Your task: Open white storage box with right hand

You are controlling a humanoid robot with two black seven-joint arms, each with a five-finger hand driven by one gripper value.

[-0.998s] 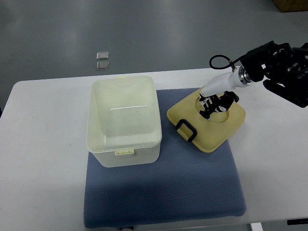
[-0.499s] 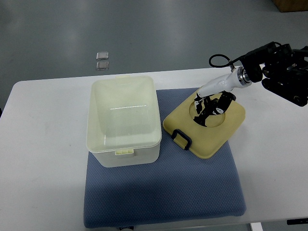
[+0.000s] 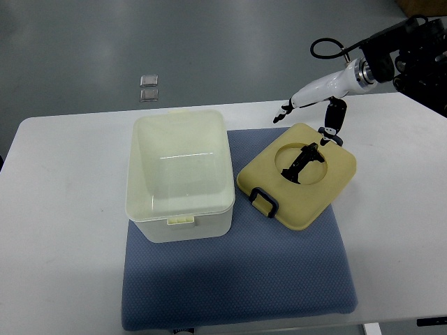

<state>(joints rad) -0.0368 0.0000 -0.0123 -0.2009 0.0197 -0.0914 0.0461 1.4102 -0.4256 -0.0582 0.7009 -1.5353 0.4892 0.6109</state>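
One open storage box [image 3: 179, 174], lid [image 3: 297, 174] alongside

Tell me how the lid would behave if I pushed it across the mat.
The lid looks like rigid moulded plastic, so it should probably slide as one piece without flexing. It lies flat, so tipping seems unlikely. The mat looks textured, so it may drag rather than glide. The box beside it could block a leftward push.

Bright even overhead light, soft shadows, sharp.
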